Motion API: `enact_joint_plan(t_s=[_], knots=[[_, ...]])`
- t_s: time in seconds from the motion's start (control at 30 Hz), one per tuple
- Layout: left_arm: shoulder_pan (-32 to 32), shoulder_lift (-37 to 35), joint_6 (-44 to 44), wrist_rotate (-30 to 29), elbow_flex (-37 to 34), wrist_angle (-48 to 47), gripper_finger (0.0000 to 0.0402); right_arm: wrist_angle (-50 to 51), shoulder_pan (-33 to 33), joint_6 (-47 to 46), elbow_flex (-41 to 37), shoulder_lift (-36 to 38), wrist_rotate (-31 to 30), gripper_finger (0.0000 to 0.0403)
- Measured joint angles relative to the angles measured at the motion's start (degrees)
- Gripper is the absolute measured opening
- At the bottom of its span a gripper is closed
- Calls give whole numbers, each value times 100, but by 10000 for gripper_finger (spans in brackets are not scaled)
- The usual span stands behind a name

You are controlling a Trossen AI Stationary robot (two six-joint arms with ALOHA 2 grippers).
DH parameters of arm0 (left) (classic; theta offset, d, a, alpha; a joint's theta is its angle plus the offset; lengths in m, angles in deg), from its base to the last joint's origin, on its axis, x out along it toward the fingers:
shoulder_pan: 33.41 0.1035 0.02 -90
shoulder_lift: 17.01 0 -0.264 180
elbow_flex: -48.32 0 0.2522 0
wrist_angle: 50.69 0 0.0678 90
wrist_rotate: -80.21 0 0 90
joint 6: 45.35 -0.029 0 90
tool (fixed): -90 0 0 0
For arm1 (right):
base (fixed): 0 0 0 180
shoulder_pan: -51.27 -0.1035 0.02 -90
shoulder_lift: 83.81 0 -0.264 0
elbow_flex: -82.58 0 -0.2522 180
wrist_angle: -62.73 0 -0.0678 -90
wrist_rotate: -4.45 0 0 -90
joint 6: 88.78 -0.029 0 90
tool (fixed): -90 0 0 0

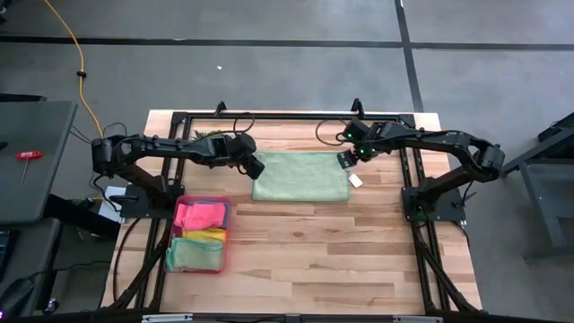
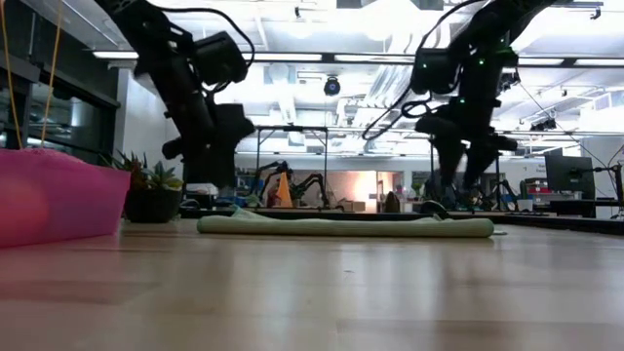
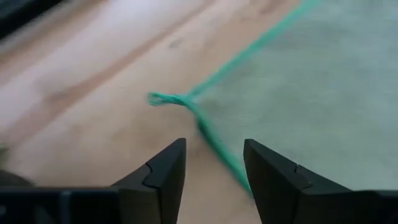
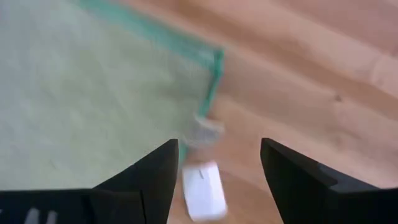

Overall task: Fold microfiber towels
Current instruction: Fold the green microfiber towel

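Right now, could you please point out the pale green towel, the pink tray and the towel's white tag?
pale green towel [image 1: 300, 176], high view, middle of the cloth.
pink tray [image 1: 228, 235], high view, its right wall.
white tag [image 4: 203, 190], right wrist view, middle of the tag.

Two dark jointed arms, black cables, angular fingers [image 3: 165, 177].

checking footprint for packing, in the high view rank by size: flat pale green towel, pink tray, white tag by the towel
1. Flat pale green microfiber towel, spread on the table.
2. Translucent pink rectangular tray, somewhat smaller.
3. Small white tag at the towel's corner, far smallest.
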Motion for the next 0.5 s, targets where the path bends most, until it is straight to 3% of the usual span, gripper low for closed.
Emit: enact_joint_plan(t_s=[0.33, 0.5], knots=[[-247, -657, -171, 1458, -5, -22, 157, 1257, -452, 1131, -2, 238, 469, 220], [-1084, -1029, -878, 1469, -367, 257, 157, 1106, -1096, 1258, -2, 909, 485, 220]])
